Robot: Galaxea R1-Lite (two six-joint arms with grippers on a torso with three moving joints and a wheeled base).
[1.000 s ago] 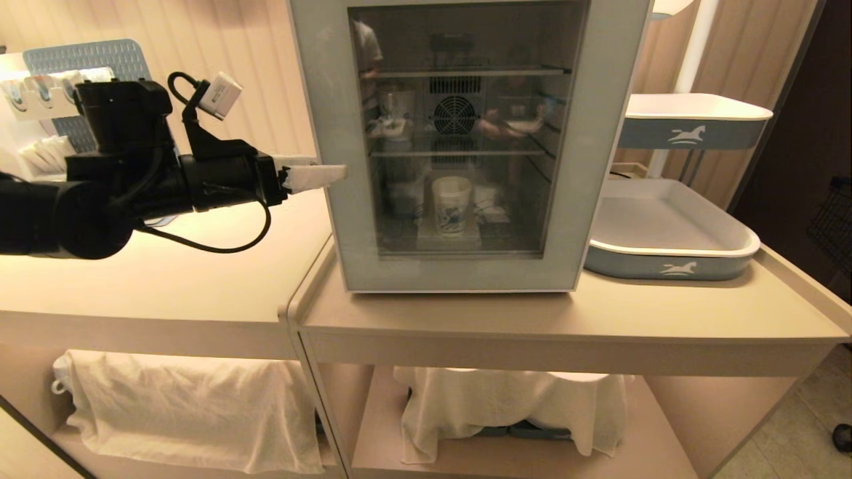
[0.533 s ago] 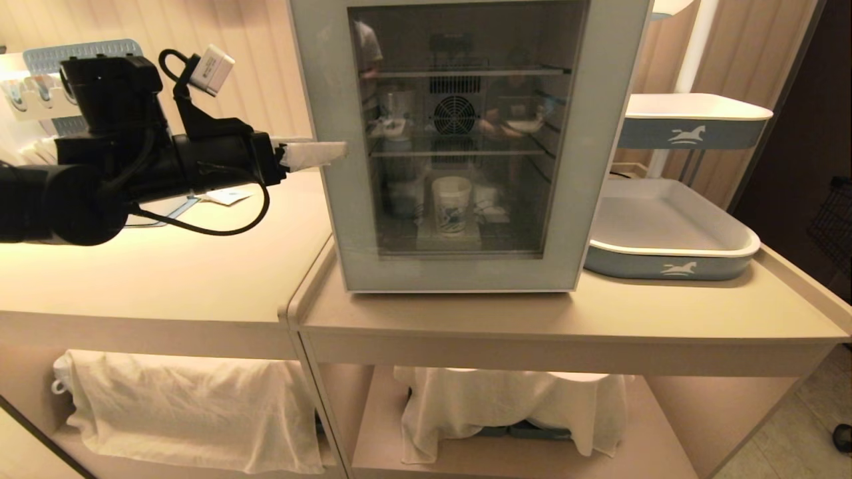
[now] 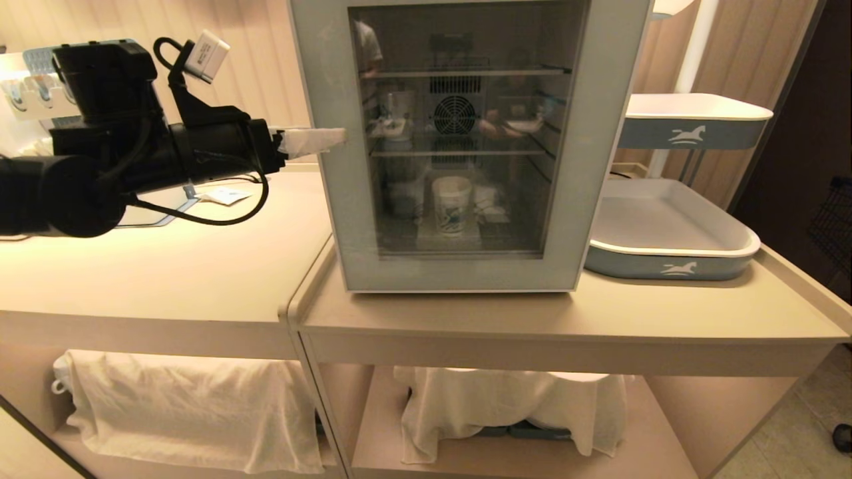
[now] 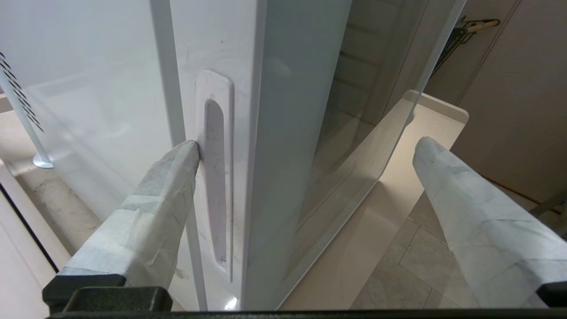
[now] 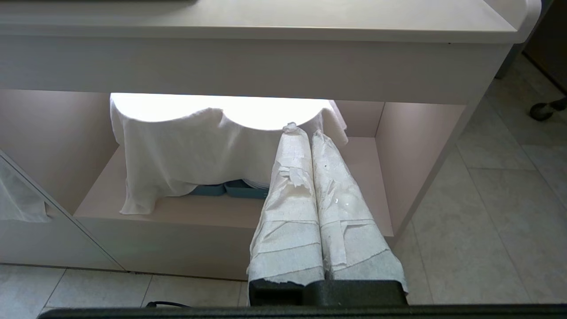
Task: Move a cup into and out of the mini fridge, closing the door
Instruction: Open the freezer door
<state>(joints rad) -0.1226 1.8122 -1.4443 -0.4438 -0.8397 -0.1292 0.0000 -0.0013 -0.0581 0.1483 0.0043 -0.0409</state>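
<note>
Left gripper (image 3: 318, 141), fingers apart, straddles the door (image 3: 586, 159) edge at frame upper left; I should hook the recessed handle (image 4: 215, 177) squarely before pulling.

Mini fridge (image 3: 466, 146) centre frame on the bench (image 3: 566, 319), cup (image 3: 452, 205) inside it low, tray (image 3: 669, 239) right, left end effector (image 3: 313, 141) at its left edge.

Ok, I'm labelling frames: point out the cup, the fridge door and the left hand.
cup (image 3: 452, 206), head view, printed side wall.
door (image 3: 586, 173), head view, grey frame's right side.
left hand (image 4: 305, 150), left wrist view, between fingertips.
</note>
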